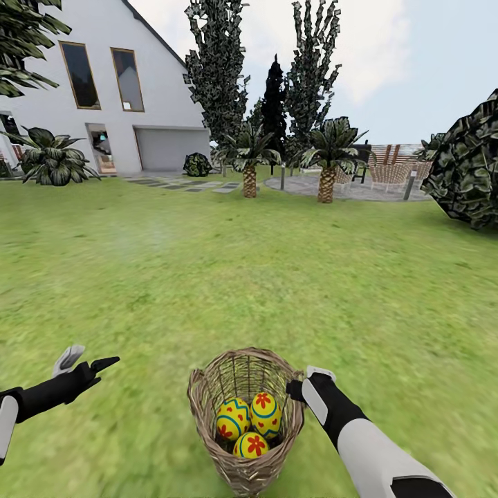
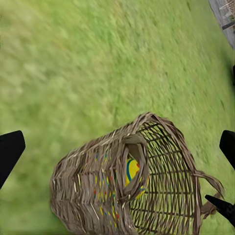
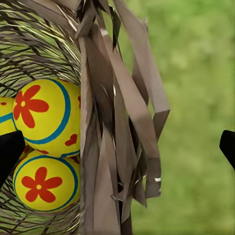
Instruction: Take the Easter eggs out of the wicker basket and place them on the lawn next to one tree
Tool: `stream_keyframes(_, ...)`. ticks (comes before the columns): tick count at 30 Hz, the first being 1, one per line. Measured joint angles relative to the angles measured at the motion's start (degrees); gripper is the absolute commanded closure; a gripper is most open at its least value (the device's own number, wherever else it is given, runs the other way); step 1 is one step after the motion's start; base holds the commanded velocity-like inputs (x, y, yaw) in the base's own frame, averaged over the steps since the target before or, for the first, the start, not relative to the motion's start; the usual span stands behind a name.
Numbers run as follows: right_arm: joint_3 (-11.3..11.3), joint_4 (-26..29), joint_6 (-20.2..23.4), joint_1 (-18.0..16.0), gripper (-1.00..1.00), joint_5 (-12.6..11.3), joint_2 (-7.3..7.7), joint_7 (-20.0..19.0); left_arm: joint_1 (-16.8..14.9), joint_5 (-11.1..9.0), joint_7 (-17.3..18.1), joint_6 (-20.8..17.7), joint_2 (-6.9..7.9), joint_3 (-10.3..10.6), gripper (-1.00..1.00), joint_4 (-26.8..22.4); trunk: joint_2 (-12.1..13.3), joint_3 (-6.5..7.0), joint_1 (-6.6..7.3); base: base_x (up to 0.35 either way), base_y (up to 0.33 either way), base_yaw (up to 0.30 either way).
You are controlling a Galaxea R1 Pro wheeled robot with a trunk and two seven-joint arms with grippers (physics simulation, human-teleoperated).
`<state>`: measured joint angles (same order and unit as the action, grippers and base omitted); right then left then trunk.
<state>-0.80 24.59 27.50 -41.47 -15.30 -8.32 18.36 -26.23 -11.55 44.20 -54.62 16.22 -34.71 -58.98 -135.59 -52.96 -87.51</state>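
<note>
Three Easter eggs (image 1: 249, 422) in wicker basket (image 1: 207, 394), palms (image 1: 249, 155) beyond (well apart)

Flat, even daylight under a pale, hazy sky (image 1: 387, 62) leaves the lawn (image 1: 277, 277) bright and nearly shadowless; the grass smears into soft blur in the head and wrist views, while the wicker basket (image 3: 112, 122) and painted eggs (image 3: 46, 117) render crisp at close range, without glare

white gabled house (image 1: 104, 90), two short palms (image 1: 250, 162) beside a paved patio (image 1: 360, 187), wicker chairs (image 1: 389, 173) beyond
</note>
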Motion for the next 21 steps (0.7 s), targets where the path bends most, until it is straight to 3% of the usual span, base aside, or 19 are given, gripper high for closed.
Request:
stream_keyframes(1,0.0,0.0,0.0,0.0,-1.0,0.0,0.0,0.0,0.0,0.0,0.0,0.0,-0.01,0.0,-1.0,0.0,0.0,0.0,0.0,0.0,0.0,0.0)
stream_keyframes(2,0.0,0.0,0.0,0.0,1.0,0.0,0.0,0.0,0.0,0.0,0.0,0.0,-0.02,0.0,-1.0,0.0,0.0,0.0,0.0,0.0,0.0,0.0)
stream_keyframes(9,0.0,0.0,0.2,0.0,1.0,0.9,0.02,0.0,0.0,0.0,0.0,0.0,-0.04,0.0,-1.0,0.0,0.0,0.0,0.0,0.0,0.0,0.0)
stream_keyframes(11,0.0,0.0,0.0,0.0,1.0,-0.1,0.0,-0.1,0.0,0.0,0.0,0.0,-0.04,0.0,-1.0,0.0,0.0,0.0,0.0,0.0,0.0,0.0)
stream_keyframes(21,0.0,0.0,0.0,0.0,1.0,0.0,0.0,0.0,0.0,-0.1,0.1,-0.1,-0.04,0.0,-1.0,-0.1,0.0,0.0,0.0,0.0,0.0,0.0)
